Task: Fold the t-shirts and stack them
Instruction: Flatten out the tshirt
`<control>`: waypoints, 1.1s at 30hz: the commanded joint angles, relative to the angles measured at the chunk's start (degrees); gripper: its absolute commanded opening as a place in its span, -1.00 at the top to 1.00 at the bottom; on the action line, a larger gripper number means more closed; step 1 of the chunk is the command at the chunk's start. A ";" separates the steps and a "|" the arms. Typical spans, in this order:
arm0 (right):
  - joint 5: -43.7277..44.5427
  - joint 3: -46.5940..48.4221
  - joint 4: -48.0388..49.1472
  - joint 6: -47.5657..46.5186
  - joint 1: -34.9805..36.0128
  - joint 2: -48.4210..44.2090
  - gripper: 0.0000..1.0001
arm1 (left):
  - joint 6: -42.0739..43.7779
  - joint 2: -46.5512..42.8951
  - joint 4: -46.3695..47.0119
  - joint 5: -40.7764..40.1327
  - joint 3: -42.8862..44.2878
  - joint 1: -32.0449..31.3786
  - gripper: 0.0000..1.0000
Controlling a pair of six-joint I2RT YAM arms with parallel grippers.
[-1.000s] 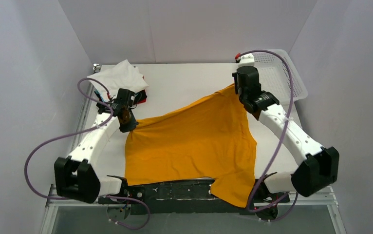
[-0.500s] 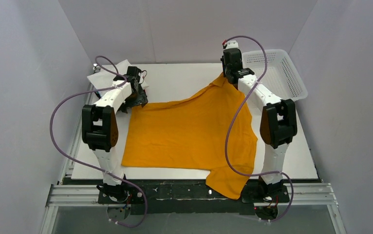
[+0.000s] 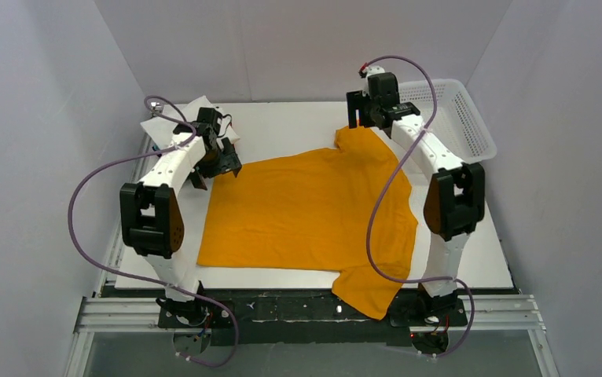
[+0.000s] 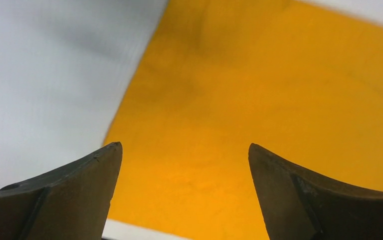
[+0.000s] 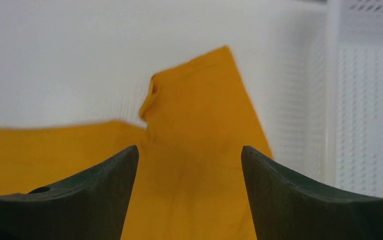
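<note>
Plainly, the plain orange-yellow cloth t-shirt (image 3: 306, 212) lay spread flat on the white table (image 3: 282, 126), one sleeve hanging over the table's near edge. At the shirt's far left corner the left gripper (image 3: 218, 163) hung with jaws wide apart, grasping nothing. Over the shirt's far right sleeve the right gripper (image 3: 358, 119) likewise stood released. A white folded shirt (image 3: 192, 114) sat beyond the shirt's far left corner, a white plastic mesh basket (image 3: 459, 118) to its far right.
</note>
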 commanded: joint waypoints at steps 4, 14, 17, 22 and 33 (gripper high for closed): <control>-11.70 -24.43 -1.36 12.23 2.84 -22.84 -0.66 | -5.84 -19.14 -7.71 6.19 -20.65 -0.39 -0.97; -19.34 -50.52 -1.88 23.75 5.21 -36.57 -0.61 | -12.64 -33.52 -11.04 9.97 -40.25 -0.60 -0.96; -18.81 -56.66 -0.32 24.34 6.01 -38.53 -0.62 | -14.09 -34.34 -11.90 9.42 -42.98 -0.60 -0.96; -17.24 -61.71 2.24 25.27 6.07 -37.69 -0.62 | -15.79 -33.13 -8.30 10.76 -47.77 -0.58 -0.97; -5.81 -65.48 -2.78 27.52 5.47 -36.83 -0.67 | -19.75 -33.09 -7.05 15.47 -54.62 -0.60 -0.96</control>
